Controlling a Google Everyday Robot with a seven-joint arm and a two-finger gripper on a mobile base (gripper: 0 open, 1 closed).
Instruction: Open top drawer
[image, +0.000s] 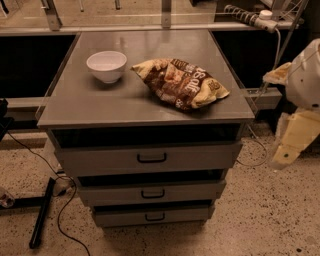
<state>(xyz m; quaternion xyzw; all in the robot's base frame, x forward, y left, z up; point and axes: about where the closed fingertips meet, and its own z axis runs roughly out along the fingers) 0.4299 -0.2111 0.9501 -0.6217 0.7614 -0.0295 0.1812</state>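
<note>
Claw (291, 145) is hanging right of the table (100, 102), well apart from the top drawer (195, 158); it is fully open.

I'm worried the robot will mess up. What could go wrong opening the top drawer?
The gripper hangs off to the right, far from the small handle of the top drawer, so it might miss or grab a lower handle. A hard tug could shake the bowl and chip bag on top.

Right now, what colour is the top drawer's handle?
Black handle, camera view; pincer hangs at far right, off it.
</note>
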